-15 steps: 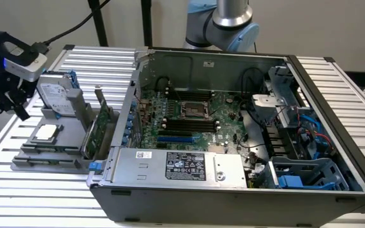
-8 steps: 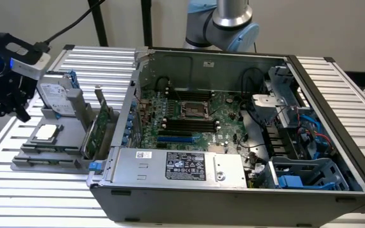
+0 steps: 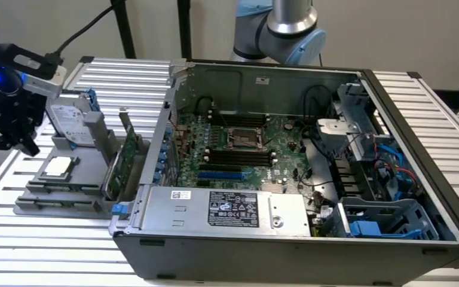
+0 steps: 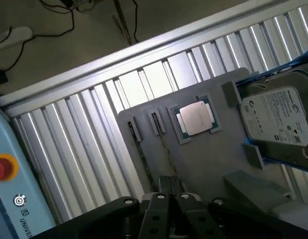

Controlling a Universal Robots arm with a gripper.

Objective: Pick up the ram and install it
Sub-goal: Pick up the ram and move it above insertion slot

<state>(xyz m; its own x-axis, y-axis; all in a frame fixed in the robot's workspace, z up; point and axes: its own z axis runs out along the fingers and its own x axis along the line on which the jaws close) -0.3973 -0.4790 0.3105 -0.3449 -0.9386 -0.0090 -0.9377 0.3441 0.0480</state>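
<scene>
Gripper over the grey parts holder, ram slot just beneath it

The gripper hangs low over the grey holder; it is closed. Straight out from it a thin dark strip sits edge-up in a narrow slot of the holder. It looks like the ram, not yet lifted, though contact with the gripper cannot be made out. Just beside the slot's far end lies the square silver processor, and to one side a hard drive in a blue frame. The holder rests on a ribbed aluminium table. Past the table's edge is a dull floor with loose cables, and near the gripper stands a light-blue box with a red button. In the exterior view the open computer case sits right beside the holder on the same table, before a plain beige wall.
</scene>
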